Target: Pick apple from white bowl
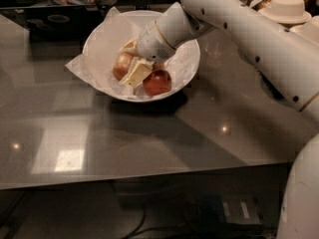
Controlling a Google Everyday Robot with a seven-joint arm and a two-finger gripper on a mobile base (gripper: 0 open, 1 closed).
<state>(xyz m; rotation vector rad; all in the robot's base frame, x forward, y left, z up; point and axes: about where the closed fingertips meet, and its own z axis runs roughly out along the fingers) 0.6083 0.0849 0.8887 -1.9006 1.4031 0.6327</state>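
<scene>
Gripper [127,62] down in white bowl [99,39], fingers clamped either side of tan apple [119,66]; red apple [157,82] just beside it, bowl on grey tbl [149,133].

The gripper [127,63] sits in the white bowl [97,41] near the far edge of the tabletop [149,143], hemmed by the apple [118,67] and a red apple [157,82]. The arm [249,29] bars the far right side, and stacked paper bowls [291,9] fill that corner. The near half and left edge lie open.
</scene>
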